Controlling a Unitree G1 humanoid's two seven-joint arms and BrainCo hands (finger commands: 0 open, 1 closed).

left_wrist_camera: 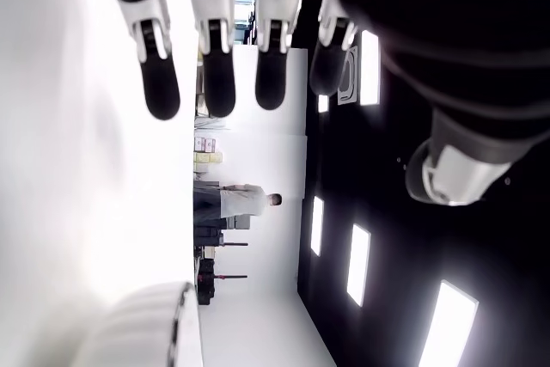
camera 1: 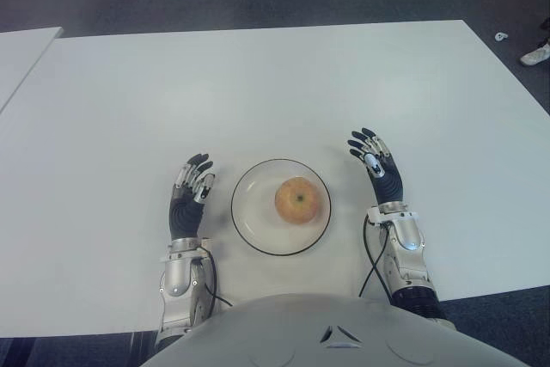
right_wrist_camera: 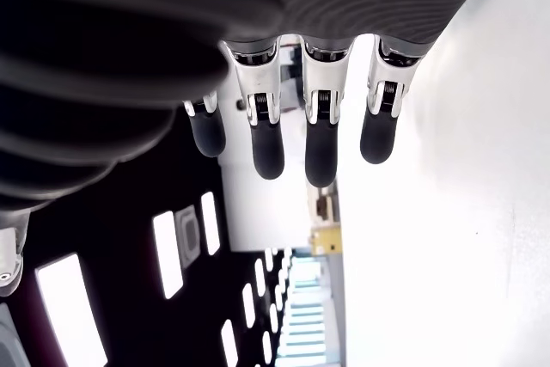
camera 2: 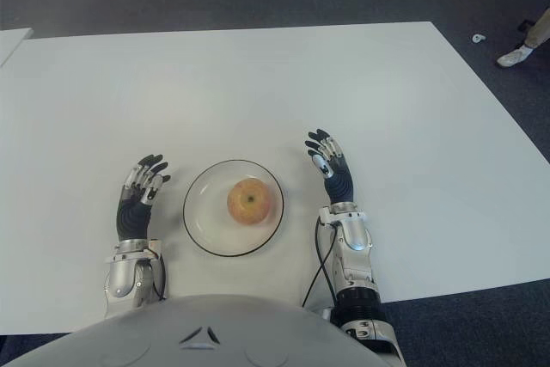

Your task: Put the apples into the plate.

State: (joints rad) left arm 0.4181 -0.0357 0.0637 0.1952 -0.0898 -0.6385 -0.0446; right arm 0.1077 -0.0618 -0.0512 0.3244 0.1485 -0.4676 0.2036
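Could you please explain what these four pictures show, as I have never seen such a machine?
This is a humanoid robot with two arms, each ending in a hand with several fingers. The two wide pictures come from a stereo camera on its head, looking down at a white table. On it stands a plate with one apple inside. The left hand shows to the left of the plate, the right hand to its right. The other two pictures come from cameras on the wrists, looking along each hand's fingers: left hand fingers, right hand fingers. Both hands are open and hold nothing. The left wrist view also shows a person far off in the room.
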